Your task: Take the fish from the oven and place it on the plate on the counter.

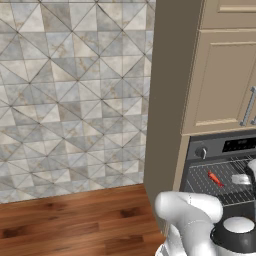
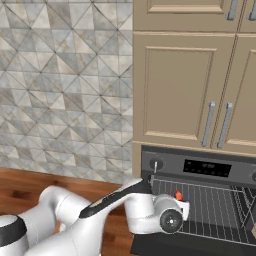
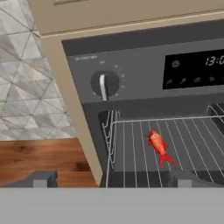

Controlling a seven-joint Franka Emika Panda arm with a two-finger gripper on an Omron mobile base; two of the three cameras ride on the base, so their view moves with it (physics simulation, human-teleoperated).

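The black oven [image 3: 131,74] stands open, and its wire rack [image 3: 183,131] shows below the grey control strip. The small red-orange fish [image 3: 159,148] lies on the rack near its left back corner, and is seen again as the fish [image 1: 215,178] and the fish [image 2: 178,195]. My gripper [image 3: 111,179] is open in front of the rack. Its fingertips [image 3: 43,178] are spread wide with nothing between them, and the fish is ahead and slightly right of centre. The plate and the counter are out of view.
Beige cabinet doors [image 2: 182,85] with metal handles hang above the oven. A tall beige side panel [image 1: 167,100] flanks the oven's left. Left of it are a tiled wall [image 1: 70,90] and wood plank floor [image 1: 75,220]. The oven knob [image 3: 104,84] and display [image 3: 197,68] sit above the rack.
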